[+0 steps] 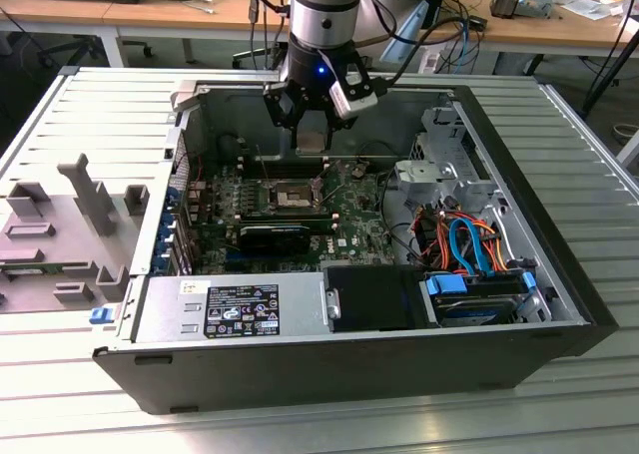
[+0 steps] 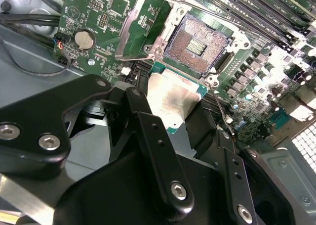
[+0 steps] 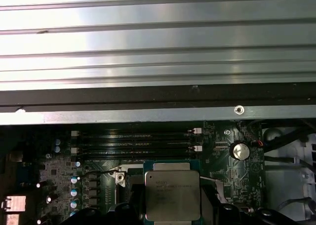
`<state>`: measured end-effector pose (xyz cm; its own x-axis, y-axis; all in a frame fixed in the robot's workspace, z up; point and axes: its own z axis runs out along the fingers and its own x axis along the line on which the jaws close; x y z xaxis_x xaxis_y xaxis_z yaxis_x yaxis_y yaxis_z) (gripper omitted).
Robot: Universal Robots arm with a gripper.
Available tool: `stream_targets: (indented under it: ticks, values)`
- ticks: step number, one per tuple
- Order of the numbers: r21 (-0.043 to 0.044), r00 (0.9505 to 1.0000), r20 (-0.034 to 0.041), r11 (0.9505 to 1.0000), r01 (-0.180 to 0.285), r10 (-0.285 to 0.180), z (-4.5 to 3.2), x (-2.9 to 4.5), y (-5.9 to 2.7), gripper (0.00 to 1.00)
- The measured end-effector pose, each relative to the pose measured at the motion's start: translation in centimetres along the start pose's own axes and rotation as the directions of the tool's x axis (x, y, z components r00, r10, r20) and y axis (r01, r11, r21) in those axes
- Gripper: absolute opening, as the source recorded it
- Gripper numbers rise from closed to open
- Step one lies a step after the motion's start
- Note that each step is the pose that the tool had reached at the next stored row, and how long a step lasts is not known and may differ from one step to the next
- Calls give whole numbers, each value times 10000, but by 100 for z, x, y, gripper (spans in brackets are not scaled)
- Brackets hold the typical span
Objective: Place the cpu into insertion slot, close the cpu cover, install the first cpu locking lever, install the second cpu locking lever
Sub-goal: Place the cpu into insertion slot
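Hovering upper-centre in the exterior view, the gripper (image 1: 313,135) clamps the cpu (image 2: 173,99) by its edges, just short of the bare insertion slot (image 2: 197,42), whose cpu cover (image 2: 140,24) stands open to admit it.

Computer case (image 1: 300,364) on ribbed table (image 1: 584,165)

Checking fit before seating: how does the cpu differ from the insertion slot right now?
The cpu has a smooth dull silver top; the insertion slot shows a dark, pin-studded centre. The cpu hangs in the gripper above the circuit board; the insertion slot sits fixed on it, uncovered and empty. Both are square and look similar in width.
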<state>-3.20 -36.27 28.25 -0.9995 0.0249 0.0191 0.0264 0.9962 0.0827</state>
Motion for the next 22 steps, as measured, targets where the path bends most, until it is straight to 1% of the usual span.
stream_targets:
  ticks: [14,16,22]
  values:
    - [0,10000,0,10000,0,0,21,-1,-3,54]
    - [0,10000,0,10000,0,0,38,-1,-5,54]
    - [0,10000,0,10000,0,0,50,-1,-7,54]
